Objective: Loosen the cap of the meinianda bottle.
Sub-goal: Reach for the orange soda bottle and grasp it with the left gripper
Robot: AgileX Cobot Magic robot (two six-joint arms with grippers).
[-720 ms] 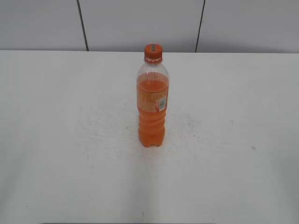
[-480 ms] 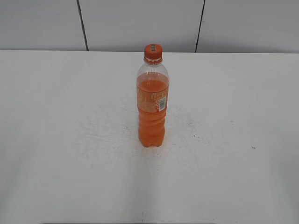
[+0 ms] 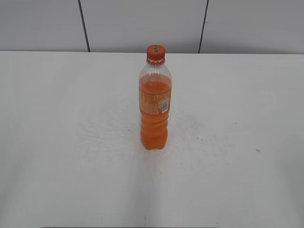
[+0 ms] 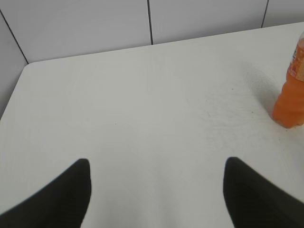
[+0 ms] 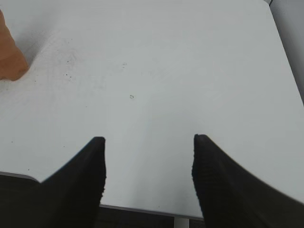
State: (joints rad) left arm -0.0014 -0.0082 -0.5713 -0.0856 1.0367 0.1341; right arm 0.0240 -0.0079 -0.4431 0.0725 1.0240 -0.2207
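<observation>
1. Left gripper [image 4: 156, 190]: seen only in the left wrist view. Its two dark fingers [image 4: 57, 202] enter from the lower corners with a wide gap between them, so it is spread apart and grasps nothing. Bare white table [image 4: 142, 109] shows through the gap.
2. From this gripper, the bottle [image 4: 290, 92] stands well apart, at the far right edge of the view. Only its lower orange body and a strip of label are in frame; the top is cut off.
3. Bottle [image 3: 155, 102] in the exterior view: upright on the table [image 3: 57, 142], near the middle, free of both arms. Orange drink fills it to about the top of the label; the clear shoulder above is empty. A white barcode patch [image 3: 165, 105] sits on the right side of the label.
4. Cap [image 3: 156, 52]: orange, seated on top of the bottle, with an orange neck ring just under it. Whether it is tight or loose, I cannot tell.
5. Table around the bottle's base: fine dark specks and scuffs, densest to the left and right of the base.
6. Behind the bottle: a pale panelled wall [image 3: 142, 23] with two dark vertical seams.
7. Right gripper [image 5: 148, 175]: seen only in the right wrist view. Two dark fingers [image 5: 223, 185] rise from the bottom edge, parted wide, nothing between them but table.
8. From this gripper, the bottle's base [image 5: 9, 57] is well apart, at the upper left edge of the view.
</observation>
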